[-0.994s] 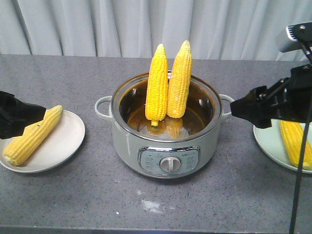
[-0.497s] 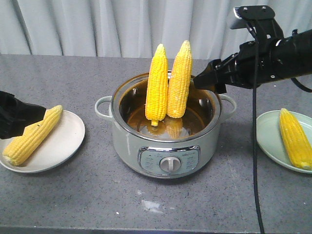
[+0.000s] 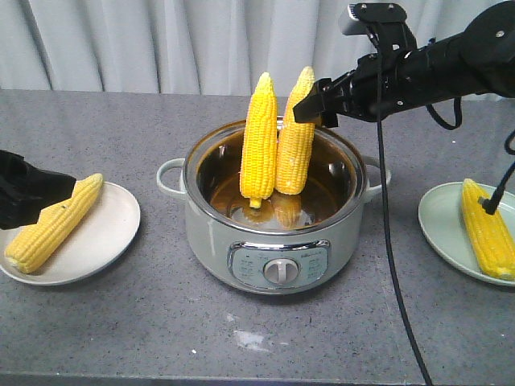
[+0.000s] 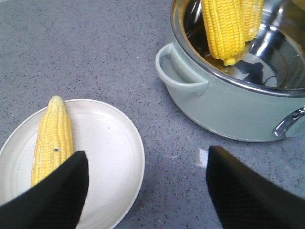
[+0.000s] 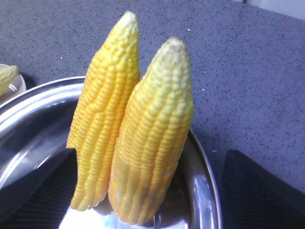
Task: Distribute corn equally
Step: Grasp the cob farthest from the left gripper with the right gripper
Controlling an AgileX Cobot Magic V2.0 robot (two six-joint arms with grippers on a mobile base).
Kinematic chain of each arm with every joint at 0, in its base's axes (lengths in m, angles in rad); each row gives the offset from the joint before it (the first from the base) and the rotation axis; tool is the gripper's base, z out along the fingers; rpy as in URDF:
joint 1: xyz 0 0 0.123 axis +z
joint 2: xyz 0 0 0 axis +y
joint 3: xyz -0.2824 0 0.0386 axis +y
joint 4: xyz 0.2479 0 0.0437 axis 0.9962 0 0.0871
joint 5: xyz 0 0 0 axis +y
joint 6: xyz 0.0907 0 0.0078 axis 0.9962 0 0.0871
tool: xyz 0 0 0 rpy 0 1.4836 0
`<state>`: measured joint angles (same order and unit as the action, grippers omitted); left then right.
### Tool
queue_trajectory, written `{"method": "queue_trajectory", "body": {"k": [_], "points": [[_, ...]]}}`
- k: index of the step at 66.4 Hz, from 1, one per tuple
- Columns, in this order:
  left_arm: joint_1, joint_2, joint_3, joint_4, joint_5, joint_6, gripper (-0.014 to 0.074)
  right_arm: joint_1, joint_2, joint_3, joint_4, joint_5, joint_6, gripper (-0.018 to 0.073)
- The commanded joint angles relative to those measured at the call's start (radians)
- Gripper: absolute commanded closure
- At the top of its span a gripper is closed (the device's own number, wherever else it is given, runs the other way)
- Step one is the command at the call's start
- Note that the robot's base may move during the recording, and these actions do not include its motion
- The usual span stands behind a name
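No word, brand or number can be read in any of the views. The only markings sit on the control panel [image 3: 241,265] on the front wall of the pot [image 3: 208,233] — a tiny mark above the knob [image 3: 278,271] and small legends set around it. All of them are too small and blurred to make out.

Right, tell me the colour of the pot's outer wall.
The pot is pale grey-green outside, with a shiny metal rim. The front-facing view shows it best.
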<state>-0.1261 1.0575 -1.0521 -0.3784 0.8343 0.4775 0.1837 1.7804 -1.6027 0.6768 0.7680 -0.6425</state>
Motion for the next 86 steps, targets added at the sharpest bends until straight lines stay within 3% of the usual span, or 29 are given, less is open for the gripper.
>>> {"method": "queue_trajectory", "body": {"k": [1,15,28,43,67,86], "points": [[-0.005,-0.018,-0.021,-0.032,-0.055,-0.001,0.0094,0.001,-0.012,-0.063,0.074,-0.048,-0.041,-0.0034],[-0.005,-0.018,-0.021,-0.032,-0.055,-0.001,0.0094,0.001,0.069,-0.132,0.172,-0.048,-0.112,-0.0034],[-0.005,-0.018,-0.021,-0.032,-0.055,-0.001,0.0094,0.001,0.120,-0.167,0.188,-0.042,-0.114,-0.0008],[-0.005,-0.018,-0.021,-0.032,-0.055,-0.001,0.0094,0.001,0.133,-0.167,0.207,-0.014,-0.149,0.0090],[-0.005,-0.018,-0.021,-0.032,-0.055,-0.001,0.0094,0.001,0.130,-0.167,0.205,-0.022,-0.155,0.0349],[-0.005,-0.018,-0.021,-0.032,-0.055,-0.001,0.0094,0.001,0.082,-0.167,0.198,-0.030,-0.157,0.0365]]}}
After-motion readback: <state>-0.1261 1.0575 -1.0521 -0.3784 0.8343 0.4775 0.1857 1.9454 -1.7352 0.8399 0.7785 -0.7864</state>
